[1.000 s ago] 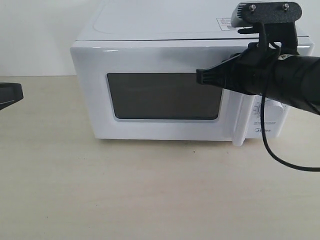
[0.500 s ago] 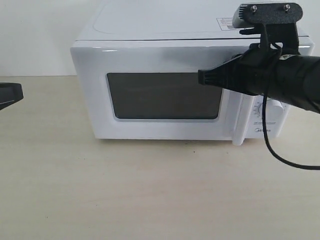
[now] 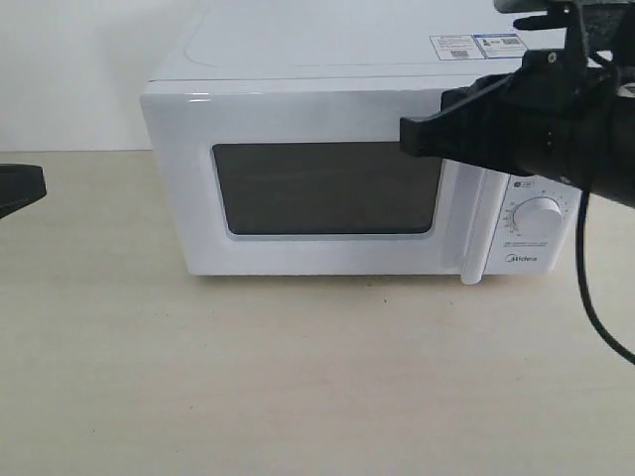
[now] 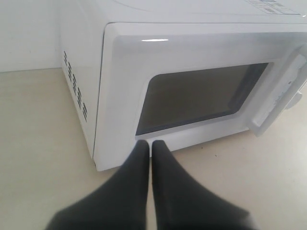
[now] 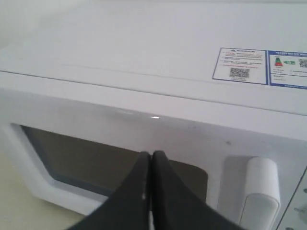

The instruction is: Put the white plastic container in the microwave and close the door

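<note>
The white microwave point(image 3: 298, 59) stands at the back of the table with its door point(image 3: 317, 188) shut flat against the body; the dark window point(image 4: 201, 96) shows nothing of the inside. The white bar handle point(image 3: 476, 223) sits beside the panel dial point(image 3: 541, 213). My right gripper point(image 3: 409, 137) hovers shut in front of the door's upper right part, near the handle point(image 5: 259, 191), holding nothing. My left gripper point(image 4: 151, 143) is shut and empty, well above the table off the microwave's left front corner; only its tip point(image 3: 20, 188) shows at the exterior view's left edge. The white plastic container is out of view.
Stickers point(image 5: 240, 64) lie on the microwave's top right. A black cable point(image 3: 595, 297) hangs from the right arm to the right of the control panel. Vent slots point(image 4: 74, 88) line the microwave's left side. Bare beige table point(image 3: 298, 377) stretches in front.
The right arm has lifted and drawn toward the camera, slightly right, so its gripper looks larger and the dial is now uncovered. The left gripper and microwave have not moved.
</note>
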Motion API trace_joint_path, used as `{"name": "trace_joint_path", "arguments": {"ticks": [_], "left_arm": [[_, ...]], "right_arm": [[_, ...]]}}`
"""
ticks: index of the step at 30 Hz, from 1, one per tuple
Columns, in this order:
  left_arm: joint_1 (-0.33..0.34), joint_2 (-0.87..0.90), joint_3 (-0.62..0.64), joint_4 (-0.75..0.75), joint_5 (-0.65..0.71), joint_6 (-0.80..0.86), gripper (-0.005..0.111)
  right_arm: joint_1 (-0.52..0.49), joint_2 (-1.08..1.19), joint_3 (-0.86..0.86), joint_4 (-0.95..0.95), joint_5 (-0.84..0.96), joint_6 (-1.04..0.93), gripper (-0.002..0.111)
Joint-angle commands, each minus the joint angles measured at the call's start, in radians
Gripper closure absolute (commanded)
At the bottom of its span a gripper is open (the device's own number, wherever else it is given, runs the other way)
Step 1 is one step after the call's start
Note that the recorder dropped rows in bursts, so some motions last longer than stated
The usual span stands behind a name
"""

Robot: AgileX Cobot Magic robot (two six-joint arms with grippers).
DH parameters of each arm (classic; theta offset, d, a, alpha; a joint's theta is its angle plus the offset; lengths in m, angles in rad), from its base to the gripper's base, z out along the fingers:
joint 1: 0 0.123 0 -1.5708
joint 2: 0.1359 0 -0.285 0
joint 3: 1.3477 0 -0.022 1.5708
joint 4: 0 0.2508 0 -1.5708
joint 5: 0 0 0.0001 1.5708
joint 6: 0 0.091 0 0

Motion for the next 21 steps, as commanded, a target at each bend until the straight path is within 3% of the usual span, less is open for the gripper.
{"name": "trace_joint_path", "arguments": {"ticks": [1, 16, 21], "left_arm": [[-0.01, -0.006, 0.003, -0.007, -0.006, -0.006, 0.102], [-0.01, -0.006, 0.003, -0.007, -0.006, -0.006, 0.102], [-0.01, -0.006, 0.003, -0.007, -0.006, -0.006, 0.102]], "right_arm": [[0.026, -0.116, 0.057, -0.002, 0.021, -0.01, 0.109], [0.037, -0.209, 0.059, 0.001, -0.053, -0.008, 0.109], [0.033, -0.283, 0.059, -0.008, -0.018, -0.113, 0.109]]}}
